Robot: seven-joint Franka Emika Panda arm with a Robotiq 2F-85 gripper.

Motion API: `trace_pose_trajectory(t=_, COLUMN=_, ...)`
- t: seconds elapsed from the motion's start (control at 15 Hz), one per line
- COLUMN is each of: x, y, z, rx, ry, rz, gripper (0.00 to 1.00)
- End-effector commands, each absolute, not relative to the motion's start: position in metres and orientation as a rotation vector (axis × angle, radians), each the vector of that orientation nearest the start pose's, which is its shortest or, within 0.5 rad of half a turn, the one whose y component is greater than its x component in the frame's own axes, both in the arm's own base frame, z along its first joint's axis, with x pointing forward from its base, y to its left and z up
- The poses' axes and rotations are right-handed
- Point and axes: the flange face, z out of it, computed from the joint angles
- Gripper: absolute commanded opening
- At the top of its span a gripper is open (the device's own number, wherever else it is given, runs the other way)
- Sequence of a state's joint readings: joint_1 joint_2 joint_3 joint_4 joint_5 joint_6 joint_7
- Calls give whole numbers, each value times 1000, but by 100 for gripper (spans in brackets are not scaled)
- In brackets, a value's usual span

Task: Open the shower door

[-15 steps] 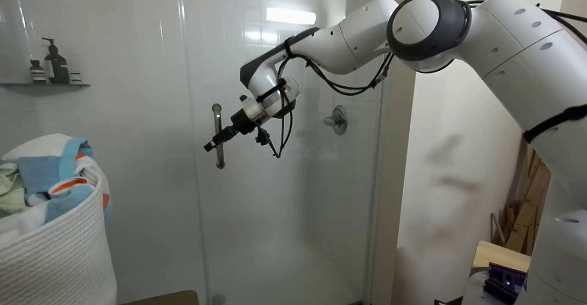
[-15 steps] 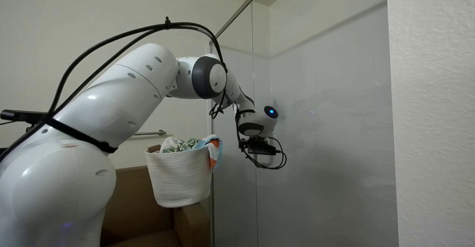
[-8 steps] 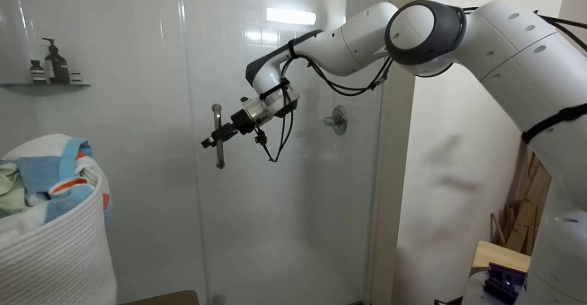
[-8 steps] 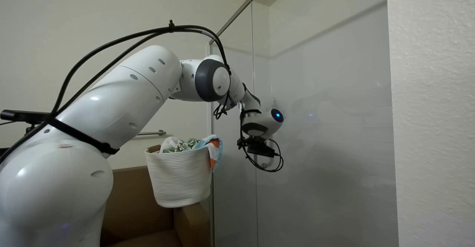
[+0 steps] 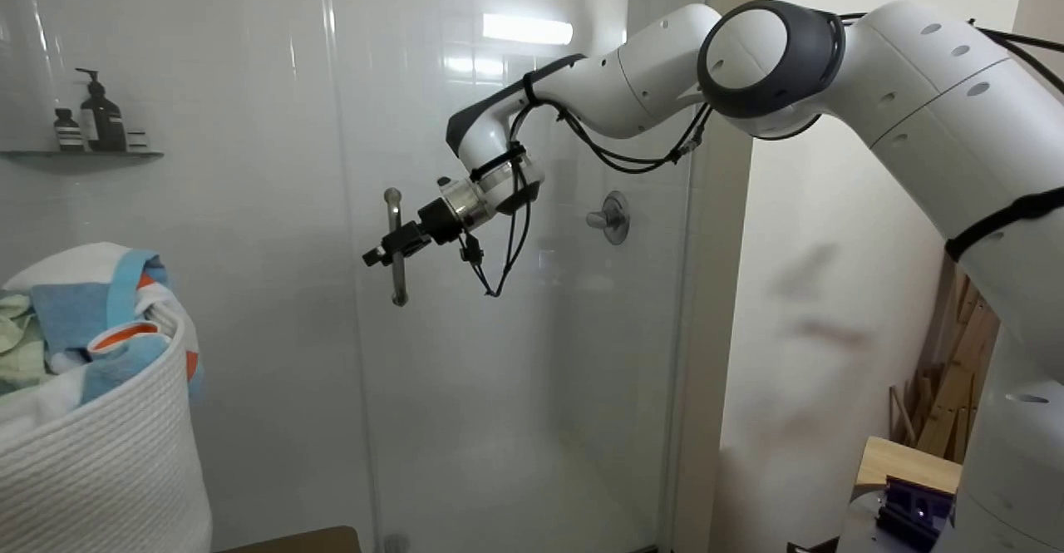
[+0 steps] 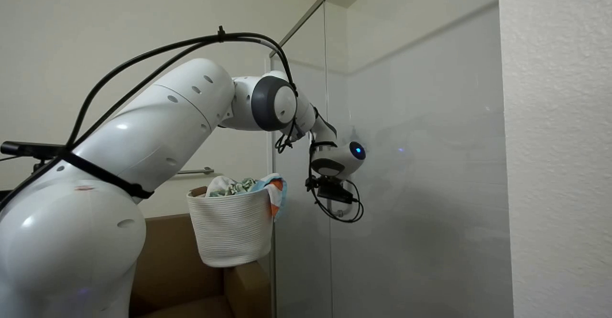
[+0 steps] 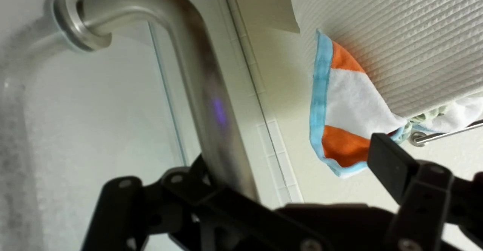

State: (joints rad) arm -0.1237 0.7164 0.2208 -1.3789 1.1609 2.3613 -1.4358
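Low in the wrist view the claw [image 7: 288, 160] holds nothing, fingers [image 7: 392, 164] wide apart; the metal bar handle [image 7: 217, 103] slants from upper left down beside the left one. Beyond, the glass shower door [image 7: 102, 122] fills the left, a woven basket [image 7: 396, 47] the upper right.

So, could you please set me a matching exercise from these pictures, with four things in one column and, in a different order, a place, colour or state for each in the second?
Things:
1. gripper
2. door handle
3. basket
4. pump bottle

Places, colours, states:
A. standing on the shelf
B. open, with its jaws apart
C. white, with cloths in it
D. silver-grey, mounted on the shower door

Right pairs: 1-B; 2-D; 3-C; 4-A
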Motion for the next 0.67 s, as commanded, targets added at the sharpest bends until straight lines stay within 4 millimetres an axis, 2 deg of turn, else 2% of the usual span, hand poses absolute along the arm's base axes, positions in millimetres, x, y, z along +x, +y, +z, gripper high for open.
trace_pose_trajectory(t=0.0, x=751, y=55, z=333, rx=-2060, ry=-737, rz=-964, gripper=100)
trace_pose_trajectory(t=0.33, x=746, y=65, z=324, rx=-2034, ry=-728, rz=-896, gripper=100)
trace_pose_trajectory(t=0.6, x=730, y=77, z=326, rx=-2048, ry=-761, rz=-875, gripper=100)
